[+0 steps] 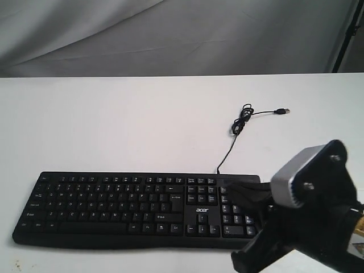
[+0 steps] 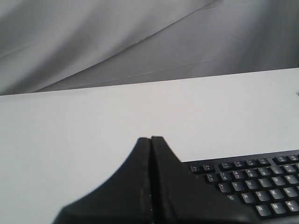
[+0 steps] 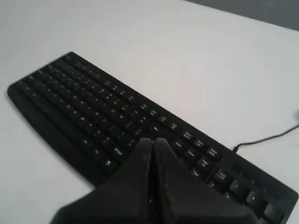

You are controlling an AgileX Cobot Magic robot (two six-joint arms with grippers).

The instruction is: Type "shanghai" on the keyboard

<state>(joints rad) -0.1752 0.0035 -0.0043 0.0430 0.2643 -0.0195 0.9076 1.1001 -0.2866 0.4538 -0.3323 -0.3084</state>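
Note:
The black keyboard (image 1: 114,205) with its white acer logo lies along the front of the white table (image 1: 114,125). My right gripper (image 1: 226,187) is shut and hangs well above the keyboard; in the right wrist view its closed fingertips (image 3: 153,140) point over the keys (image 3: 84,98) near the arrow block. My left gripper (image 2: 151,138) is also shut with nothing in it. It hovers off the keyboard's left part, whose keys (image 2: 261,182) show beside it. The left arm does not appear in the exterior view.
The thin black USB cable (image 1: 239,128) runs from the keyboard's back edge, coils, and ends in a loose plug (image 1: 282,111) on the table. Grey cloth (image 1: 170,34) hangs behind the table. A black stand leg (image 1: 347,34) is at the far right.

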